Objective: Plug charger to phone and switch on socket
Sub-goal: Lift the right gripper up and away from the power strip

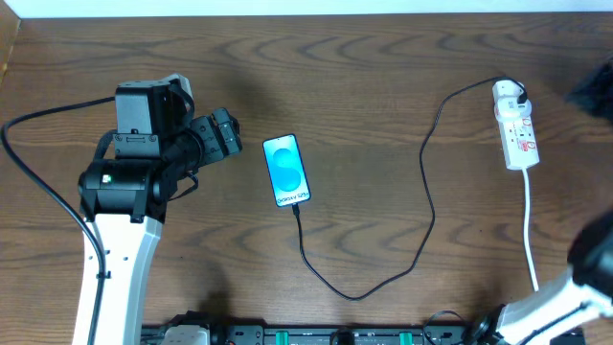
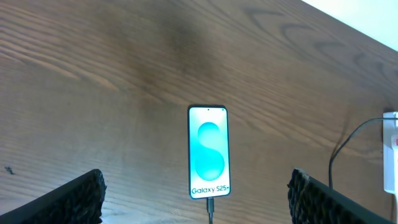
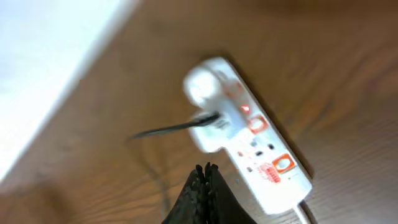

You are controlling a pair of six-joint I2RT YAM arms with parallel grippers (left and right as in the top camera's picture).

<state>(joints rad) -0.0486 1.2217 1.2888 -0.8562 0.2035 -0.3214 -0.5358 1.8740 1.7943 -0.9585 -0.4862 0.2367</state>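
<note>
Light socket [image 3: 249, 134], probably skids – poke red switch [image 3: 255, 124] straight down with right gripper [image 3: 206, 169] pinched together; left gripper [image 1: 228, 132] spread wide.

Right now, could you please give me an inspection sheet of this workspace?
Surface: wooden table, brown grain.
Job's things: phone lies flat with its screen lit. The charger runs from the phone's bottom edge to its plug in the socket. A red spot shows on the socket, too blurred to read.
Clutter: nothing seen.
Grippers: left gripper is open and empty, beside the phone. Right gripper is shut and empty, near the socket.
Cables: the charger loops loosely toward the front edge. A white cord leaves the socket toward the front.
Surroundings: pale strip beyond the table's far edge.
</note>
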